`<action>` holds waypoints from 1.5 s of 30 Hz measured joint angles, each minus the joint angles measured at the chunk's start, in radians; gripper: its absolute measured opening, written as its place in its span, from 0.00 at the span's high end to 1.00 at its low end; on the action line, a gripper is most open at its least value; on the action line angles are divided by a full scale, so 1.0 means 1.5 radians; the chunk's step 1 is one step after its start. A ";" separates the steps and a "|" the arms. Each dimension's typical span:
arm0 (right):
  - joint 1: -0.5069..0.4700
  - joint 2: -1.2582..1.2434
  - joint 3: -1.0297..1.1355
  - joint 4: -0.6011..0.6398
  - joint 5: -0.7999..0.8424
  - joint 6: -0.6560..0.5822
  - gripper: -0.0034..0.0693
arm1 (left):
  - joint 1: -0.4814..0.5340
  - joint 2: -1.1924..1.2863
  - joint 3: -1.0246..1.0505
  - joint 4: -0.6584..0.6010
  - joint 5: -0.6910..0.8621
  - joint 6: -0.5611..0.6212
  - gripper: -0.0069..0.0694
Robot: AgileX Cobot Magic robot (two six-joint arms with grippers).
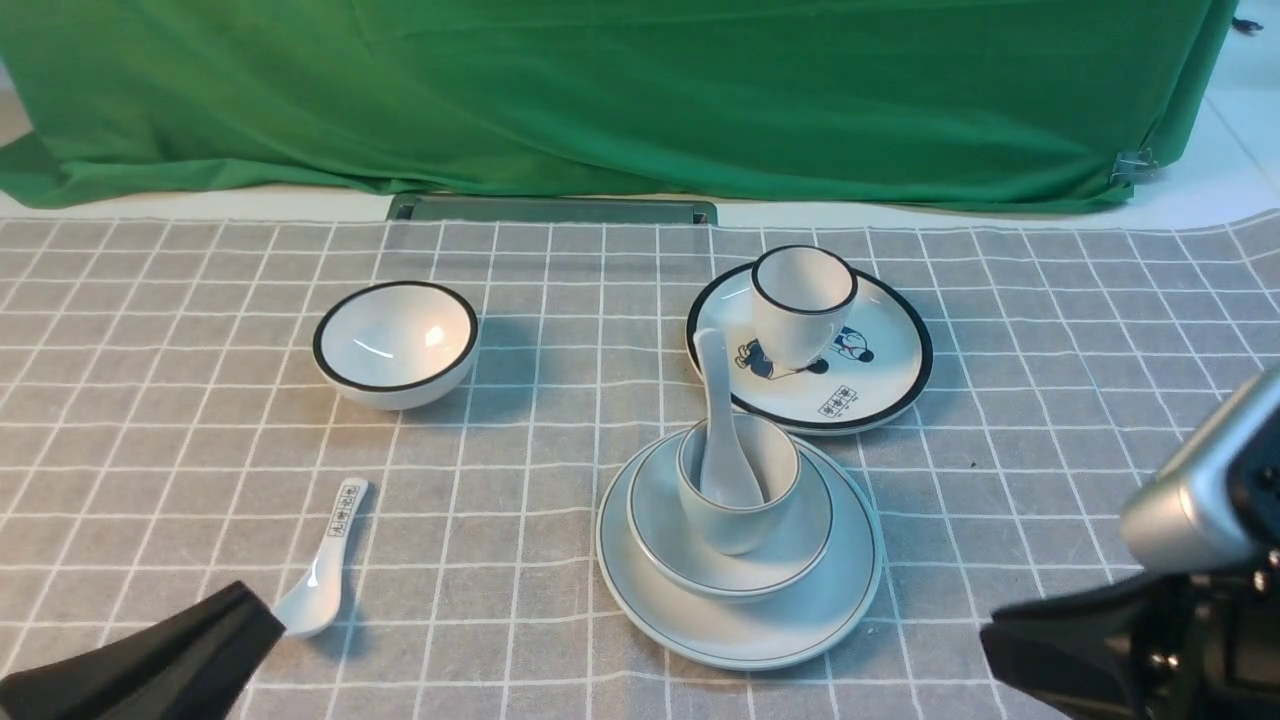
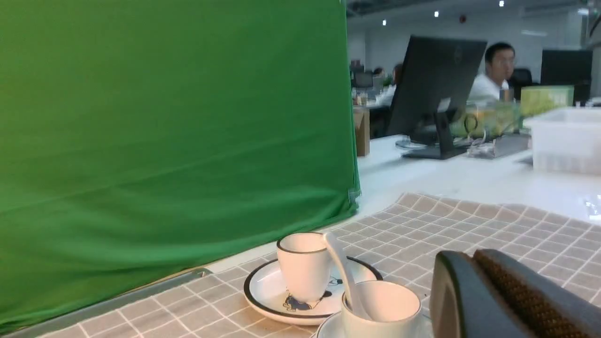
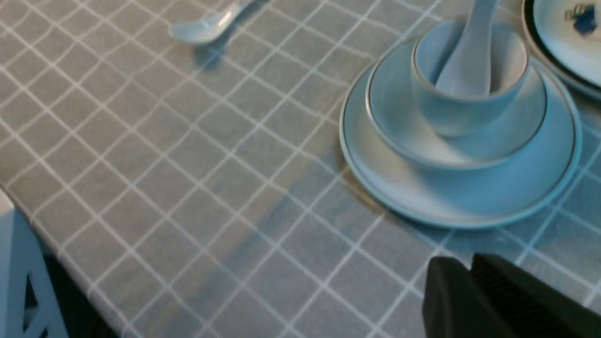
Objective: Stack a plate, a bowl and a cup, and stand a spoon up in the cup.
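Pale spoon [image 1: 718, 440] stands in the cup [image 1: 738, 490], stack complete; both grippers, left [image 1: 235, 620] and right [image 1: 1000, 640], look clenched empty, so retreat wide, avoiding the plate [image 1: 740, 630].

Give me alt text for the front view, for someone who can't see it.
A pale plate holds a bowl, a cup and an upright spoon on a grey checked cloth. Behind stand black-rimmed dishes; both grippers sit at the near edge.
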 joint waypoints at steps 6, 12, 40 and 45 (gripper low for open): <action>0.000 -0.023 0.000 0.000 0.077 0.000 0.92 | 0.000 0.000 0.001 0.002 0.122 0.000 0.89; 0.000 -0.023 0.000 -0.002 0.080 0.001 0.92 | 0.000 0.000 0.001 0.003 0.162 0.000 0.89; -0.479 -0.547 0.445 -0.056 -0.167 -0.117 0.93 | 0.000 0.000 0.001 0.004 0.163 -0.001 0.89; -0.480 -0.547 0.445 -0.056 -0.161 -0.117 0.93 | 0.000 0.000 0.001 0.004 0.164 -0.001 0.89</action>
